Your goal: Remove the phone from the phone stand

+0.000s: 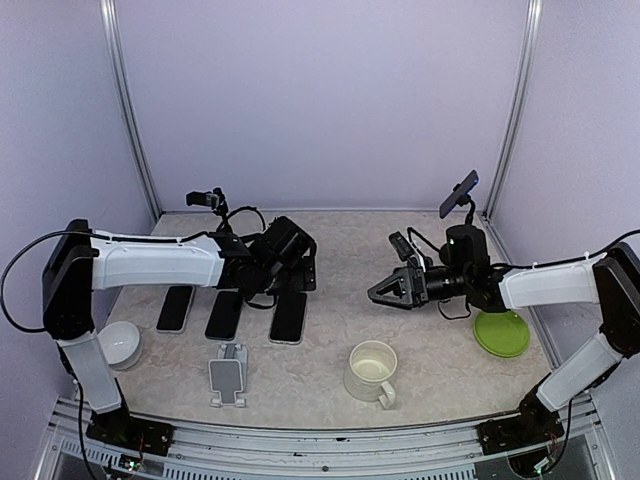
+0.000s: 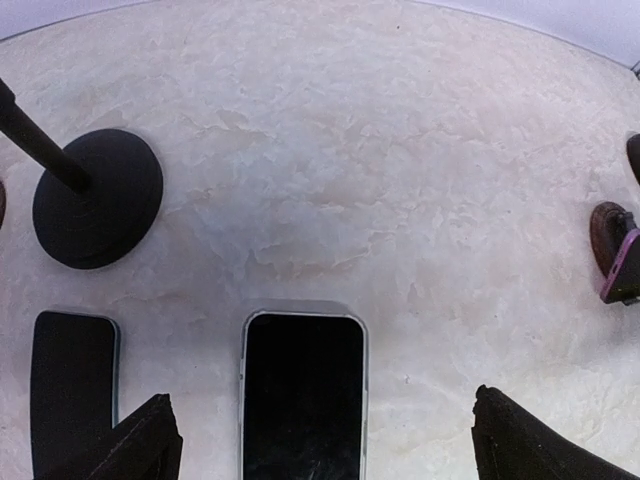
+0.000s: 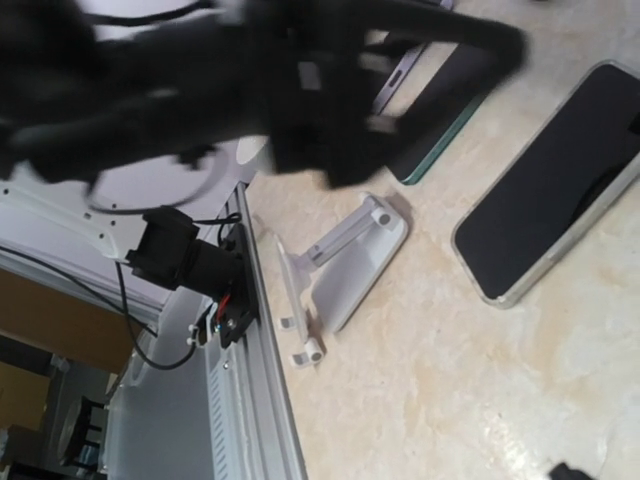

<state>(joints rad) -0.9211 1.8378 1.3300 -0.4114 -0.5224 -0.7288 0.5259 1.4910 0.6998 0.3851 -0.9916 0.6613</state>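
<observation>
The white phone stand [image 1: 228, 375] stands empty near the table's front edge; it also shows in the right wrist view [image 3: 345, 262]. Three dark phones lie flat in a row behind it. The rightmost phone [image 1: 288, 317] lies between my left fingers in the left wrist view [image 2: 303, 395], and the middle phone [image 1: 225, 315] lies to its left [image 2: 72, 390]. My left gripper [image 1: 286, 282] [image 2: 322, 400] is open wide and empty, low over the rightmost phone. My right gripper [image 1: 385, 288] is open and empty, above the table's middle right.
A cream mug [image 1: 372, 371] stands front centre, a green plate [image 1: 501, 333] at the right and a white bowl [image 1: 120, 343] at the left. Two black gooseneck holders stand at the back; the left one's round base [image 2: 97, 198] is close ahead of my left gripper.
</observation>
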